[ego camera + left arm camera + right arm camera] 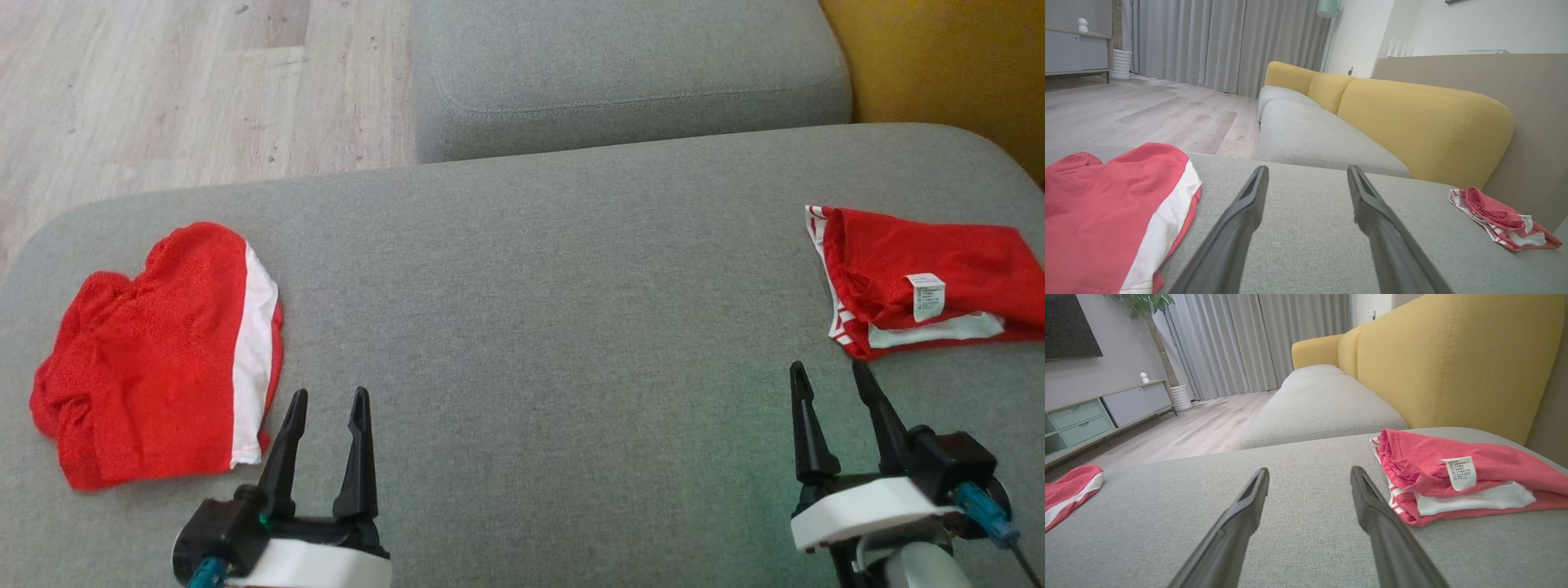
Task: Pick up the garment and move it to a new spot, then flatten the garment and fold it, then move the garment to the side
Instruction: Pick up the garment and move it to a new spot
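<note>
A crumpled red garment with a white side stripe (155, 359) lies at the left of the grey sofa seat (539, 327); it also appears in the left wrist view (1106, 212). A second red garment with white trim and a care label (890, 261) lies bunched at the right, close in the right wrist view (1412, 465). My left gripper (331, 392) hovers open just right of the striped garment, touching nothing. My right gripper (827, 365) is open too, just short of the labelled garment's near edge. Both pairs of fingers are empty (1307, 167) (1309, 468).
A second grey seat cushion (629, 73) adjoins beyond the work surface. Yellow backrests (1453, 355) rise along the right side. Wooden floor (188, 90) lies past the seat's far left edge. A wide stretch of bare fabric separates the two garments.
</note>
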